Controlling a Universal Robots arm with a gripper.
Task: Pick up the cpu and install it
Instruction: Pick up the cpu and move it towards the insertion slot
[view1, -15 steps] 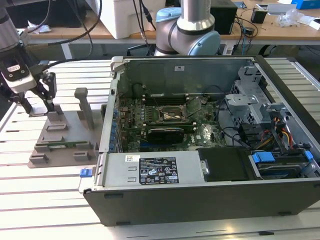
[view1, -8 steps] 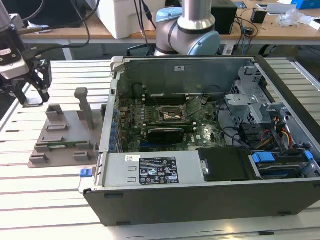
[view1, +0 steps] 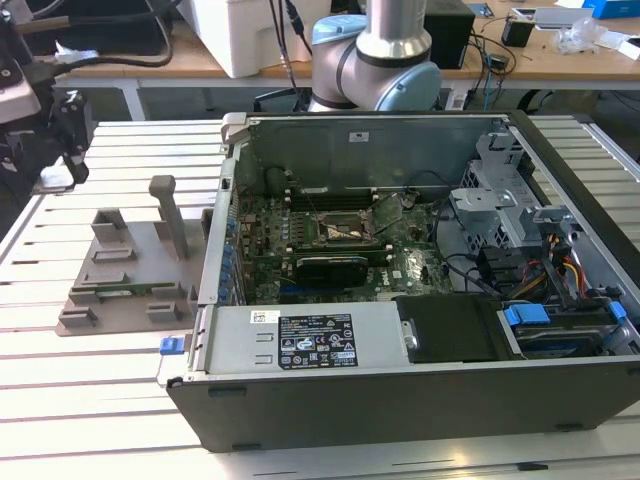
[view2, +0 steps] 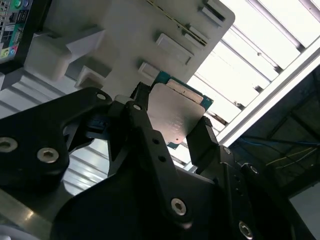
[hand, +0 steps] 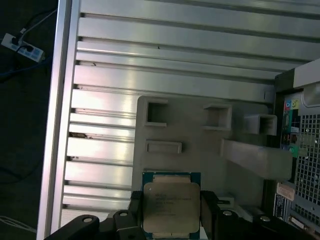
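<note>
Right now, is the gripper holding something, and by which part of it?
Yes: the gripper holds the cpu, with its fingers closed on two opposite side edges, above the grey holder block.

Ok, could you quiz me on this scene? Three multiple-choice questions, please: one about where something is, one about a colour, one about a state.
1. Where is the cpu?
A. Held in the claw
B. Seated in the computer's socket
C. Lying flat on the table

2. What colour is the holder block?
A. Red
B. Grey
C. Yellow

3. How is the computer case?
A. Closed up
B. Open, insides showing
C. Wrapped in plastic

Answers:
1 A: both wrist views show the claw clamped on its edges.
2 B: it is plain grey in the exterior view.
3 B: its circuit board lies bare in the exterior view.
</note>
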